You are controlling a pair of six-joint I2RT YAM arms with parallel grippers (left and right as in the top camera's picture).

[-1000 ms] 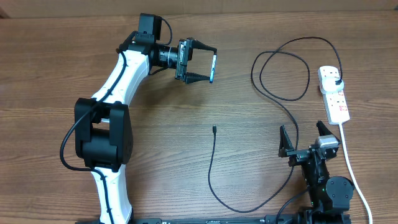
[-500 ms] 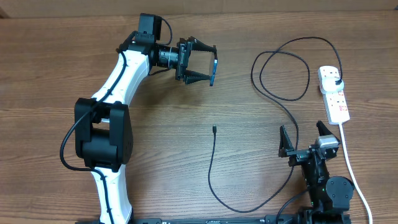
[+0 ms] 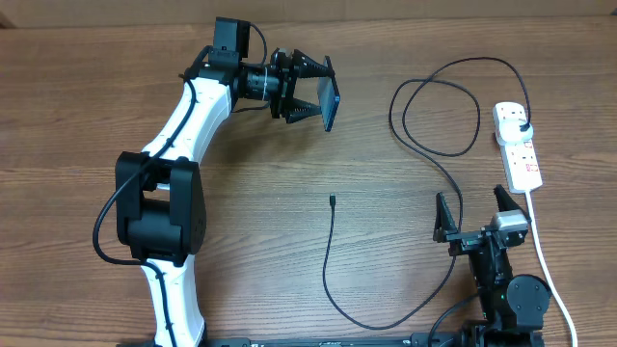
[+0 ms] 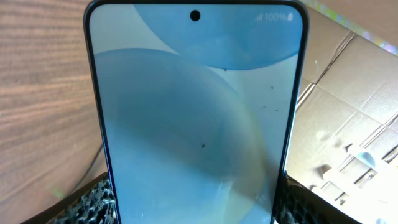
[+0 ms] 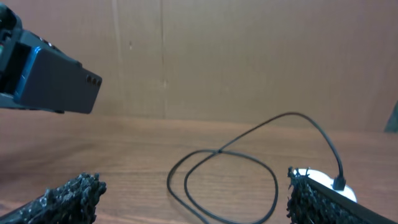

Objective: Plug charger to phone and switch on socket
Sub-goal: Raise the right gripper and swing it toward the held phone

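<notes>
Overhead: left gripper (image 3: 320, 87) clamps the phone (image 3: 332, 96) aloft at 12 o'clock. Right gripper (image 3: 470, 198) gapes empty at 4 o'clock.

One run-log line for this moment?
left end effector: holding phone | right end effector: open, empty | charger: tip on table

The phone (image 4: 196, 124) filled most of the view, its pale blue screen facing the camera, with a small front camera hole (image 4: 195, 15) near the upper edge and a faint "100%" at the upper right corner. The left gripper (image 4: 196, 208) clamped it by its two long edges, the dark textured pads (image 4: 93, 200) showing at both lower corners. Wood-grain tabletop (image 4: 43, 93) lay to the left and creased cardboard (image 4: 348, 112) to the right.
</notes>
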